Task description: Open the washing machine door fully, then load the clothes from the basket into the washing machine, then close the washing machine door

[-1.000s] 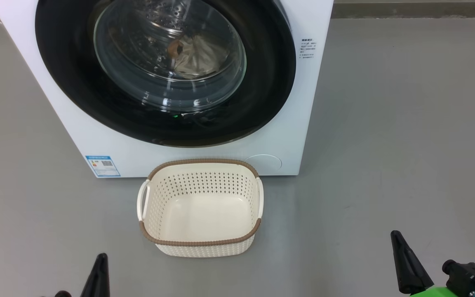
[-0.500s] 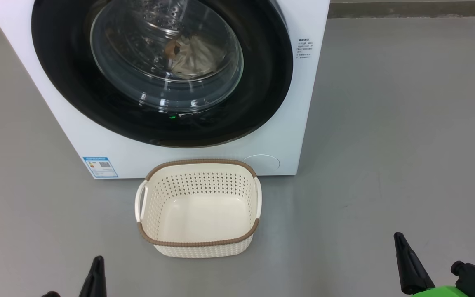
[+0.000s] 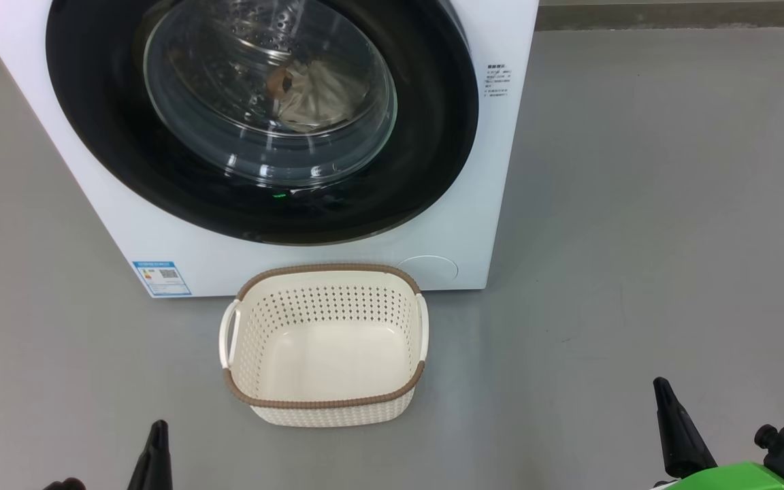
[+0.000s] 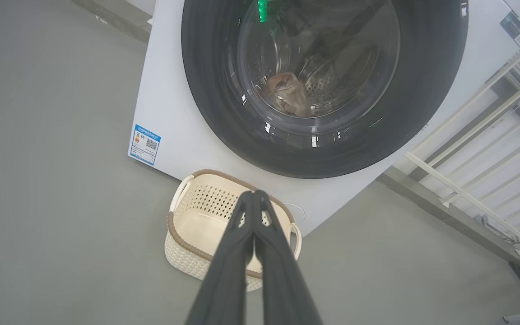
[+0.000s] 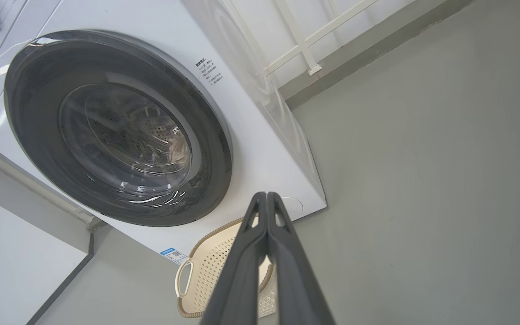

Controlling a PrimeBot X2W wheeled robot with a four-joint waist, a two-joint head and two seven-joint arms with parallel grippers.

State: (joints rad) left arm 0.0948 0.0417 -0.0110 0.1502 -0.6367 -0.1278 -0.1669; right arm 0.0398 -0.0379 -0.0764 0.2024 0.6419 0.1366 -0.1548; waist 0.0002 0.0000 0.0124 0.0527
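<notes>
Blue label (image 3: 161,278) and dark print (image 3: 498,81) on the washing machine (image 3: 474,224) seem illegible.

The shut washing machine door (image 3: 263,116) bars the way inside; the basket (image 3: 324,403) before it stands open-topped.

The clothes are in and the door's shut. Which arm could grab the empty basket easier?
Left, I think. In the head view the left gripper sits nearer the basket than the right gripper, which is far off to the side. Both are shut, so it would need to open first.
</notes>
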